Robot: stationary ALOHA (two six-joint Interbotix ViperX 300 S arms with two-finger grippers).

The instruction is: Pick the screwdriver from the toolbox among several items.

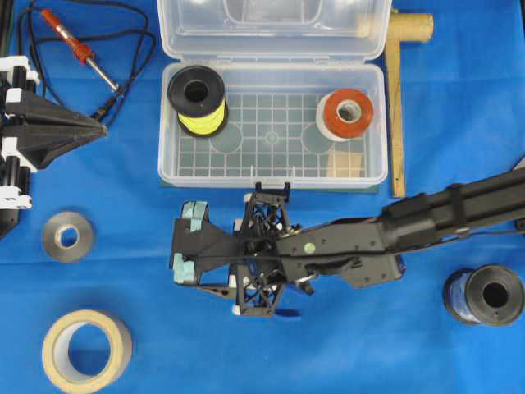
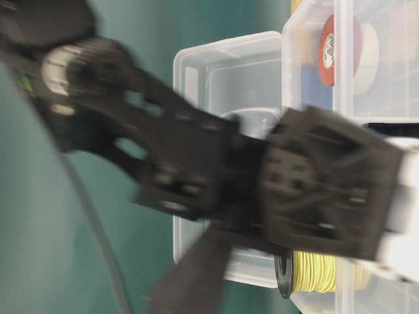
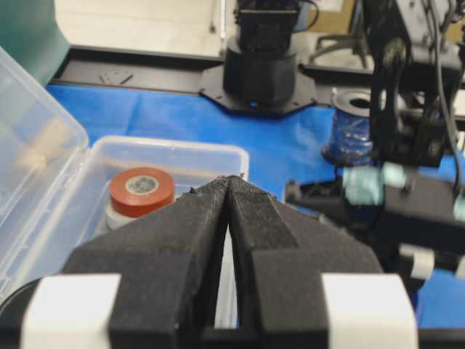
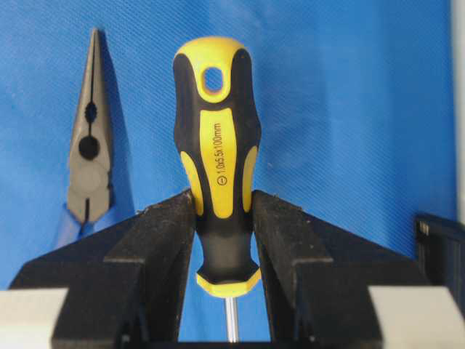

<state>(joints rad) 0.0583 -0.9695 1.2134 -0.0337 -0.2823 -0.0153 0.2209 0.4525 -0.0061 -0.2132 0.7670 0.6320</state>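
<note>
My right gripper point(image 4: 221, 200) is shut on the screwdriver point(image 4: 216, 131), gripping the lower part of its yellow-and-black handle; the thin silver shaft runs back between the fingers. In the overhead view this gripper point(image 1: 184, 246) is over the blue cloth in front of the toolbox point(image 1: 168, 123), and it hides the screwdriver. The clear toolbox stands open and holds a yellow wire spool point(image 1: 197, 100), a red-and-white tape roll point(image 1: 346, 113) and a tan block point(image 1: 344, 164). My left gripper point(image 1: 102, 127) is shut and empty at the far left, and it also shows in the left wrist view point(image 3: 229, 182).
Needle-nose pliers point(image 4: 89, 145) lie on the cloth beside the screwdriver. A red-handled soldering iron point(image 1: 78, 49) with a black cord lies at the back left. A grey roll point(image 1: 67, 236) and a masking tape roll point(image 1: 86, 349) lie front left, a blue wire spool point(image 1: 484, 295) front right, and a wooden square point(image 1: 398, 98) right of the toolbox.
</note>
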